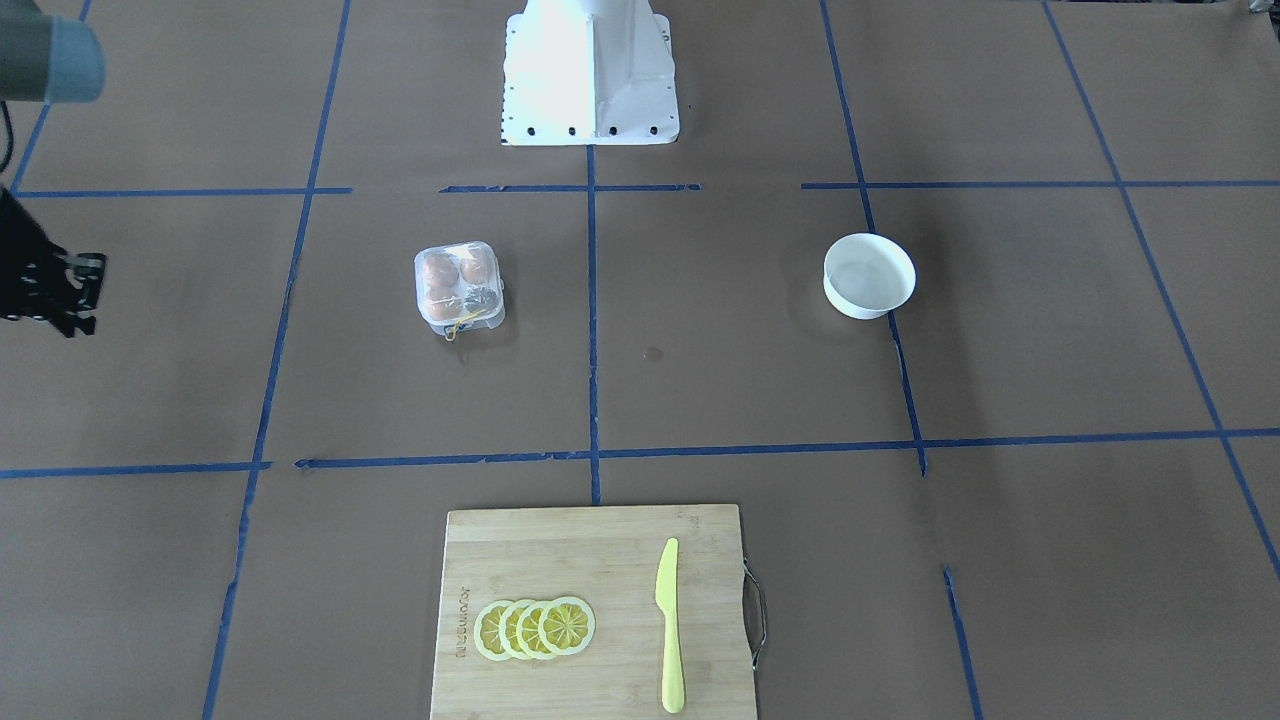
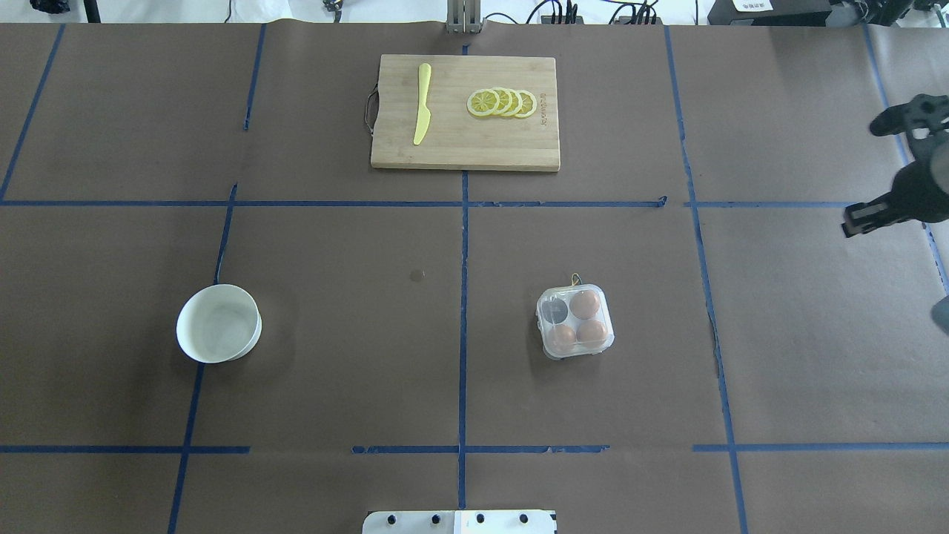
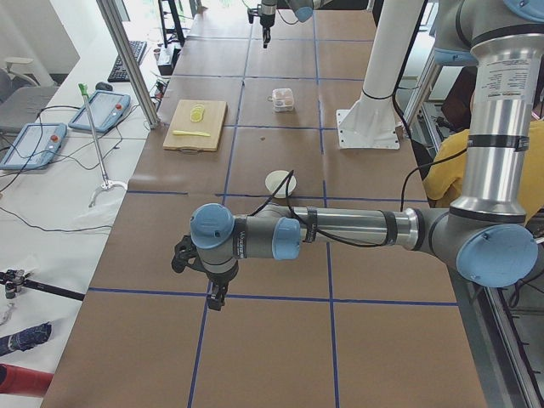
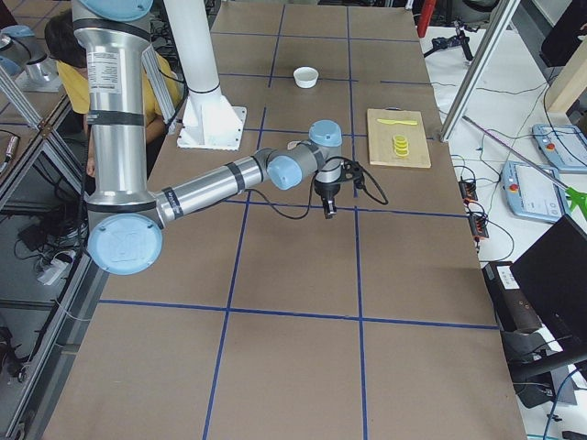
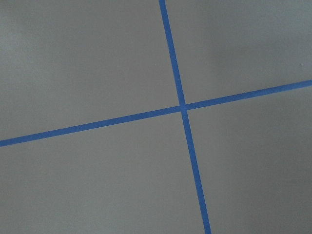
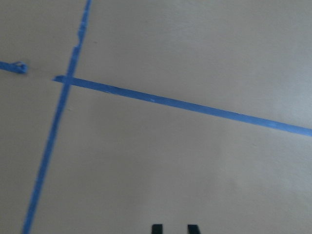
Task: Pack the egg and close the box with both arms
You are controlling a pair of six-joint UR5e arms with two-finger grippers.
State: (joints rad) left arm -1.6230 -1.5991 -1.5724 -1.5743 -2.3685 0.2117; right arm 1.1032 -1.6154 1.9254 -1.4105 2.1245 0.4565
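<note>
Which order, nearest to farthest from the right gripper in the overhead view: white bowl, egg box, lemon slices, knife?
1. egg box, right half, closest to the right gripper.
2. lemon slices, on the far cutting board.
3. knife, same board, further left.
4. white bowl, left half.

I'm looking in on a robotics lab, not a kitchen. The left arm [image 3: 357,228] and right arm [image 4: 211,183] are reaching over a table [image 2: 334,386] that is wearing brown paper gridded with blue tape [image 2: 463,334], and a white pedestal [image 1: 590,80] is sitting on it. Teach pendants [image 3: 106,110] are lying on a side bench [image 3: 59,195], aluminium framing [image 3: 127,59] is rising beside it, and someone in yellow [image 3: 442,170] is sitting behind the robot.
</note>
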